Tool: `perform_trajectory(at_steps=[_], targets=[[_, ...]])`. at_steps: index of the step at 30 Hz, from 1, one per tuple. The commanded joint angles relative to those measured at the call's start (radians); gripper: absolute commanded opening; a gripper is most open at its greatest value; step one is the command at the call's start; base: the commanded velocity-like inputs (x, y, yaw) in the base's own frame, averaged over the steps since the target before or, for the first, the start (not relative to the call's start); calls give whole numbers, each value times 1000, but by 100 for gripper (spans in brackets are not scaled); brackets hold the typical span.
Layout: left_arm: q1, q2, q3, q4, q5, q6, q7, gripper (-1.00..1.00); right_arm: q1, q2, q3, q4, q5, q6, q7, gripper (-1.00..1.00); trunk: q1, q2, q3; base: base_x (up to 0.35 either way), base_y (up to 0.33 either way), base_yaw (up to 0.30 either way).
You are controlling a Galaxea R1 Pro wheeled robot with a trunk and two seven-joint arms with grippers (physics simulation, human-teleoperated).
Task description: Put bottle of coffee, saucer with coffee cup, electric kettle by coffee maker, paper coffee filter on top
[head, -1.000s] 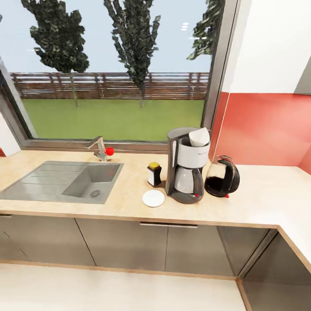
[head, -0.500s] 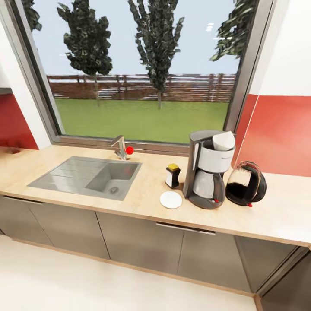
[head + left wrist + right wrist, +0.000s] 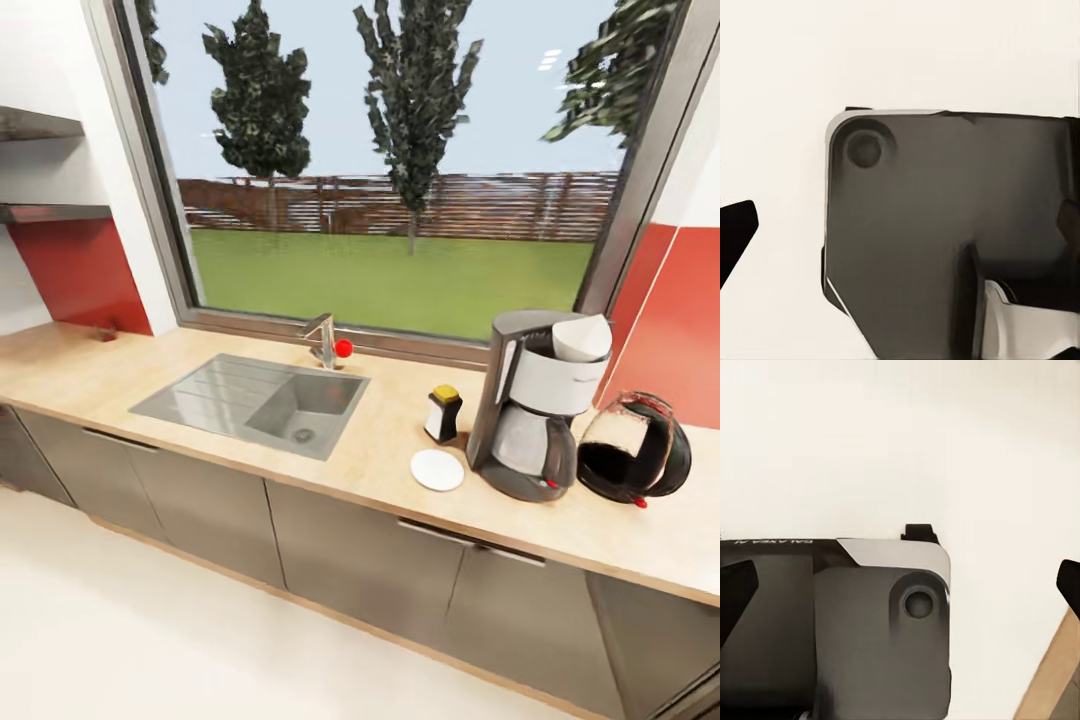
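The saucer [image 3: 437,469] is lying bare left of the coffee maker [image 3: 535,415], waiting for its cup, and both arms' jaws are standing open.

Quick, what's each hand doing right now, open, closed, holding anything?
Left hand: apparently open, holding nothing visible.
Right hand: open, nothing between its fingertips.

A light wood countertop [image 3: 380,465] ran under the window, above grey cabinet fronts. A grey sink [image 3: 255,403] was set into it, with a faucet [image 3: 325,341] behind. Toward the right end stood a coffee maker [image 3: 530,420] with a white paper filter [image 3: 582,338] on top. A yellow-lidded bottle of coffee [image 3: 443,414] and a white saucer [image 3: 437,470] sat just beside it on one side, a black electric kettle [image 3: 635,461] on the other
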Motion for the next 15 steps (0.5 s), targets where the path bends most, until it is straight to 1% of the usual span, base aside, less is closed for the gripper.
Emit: perform_trajectory(at_steps=[1,3,6,15], targets=[[0,1,3,-2,4,0,-11,100,0,0,2,-2,-3,6,-4,100,1,-2,-1,0,0,281],[0,4,5,-2,6,0,-14,100,0,0,2,-2,-3,6,-4,100,1,-2,-1,31,48,281],[1,7,10,-2,9,-1,-16,100,0,0,2,-2,-3,6,-4,100,1,-2,1,95,187,281],[1,8,11,-2,11,-1,-16,100,1,0,2,-2,-3,6,-4,100,1,-2,4,140,293,281]])
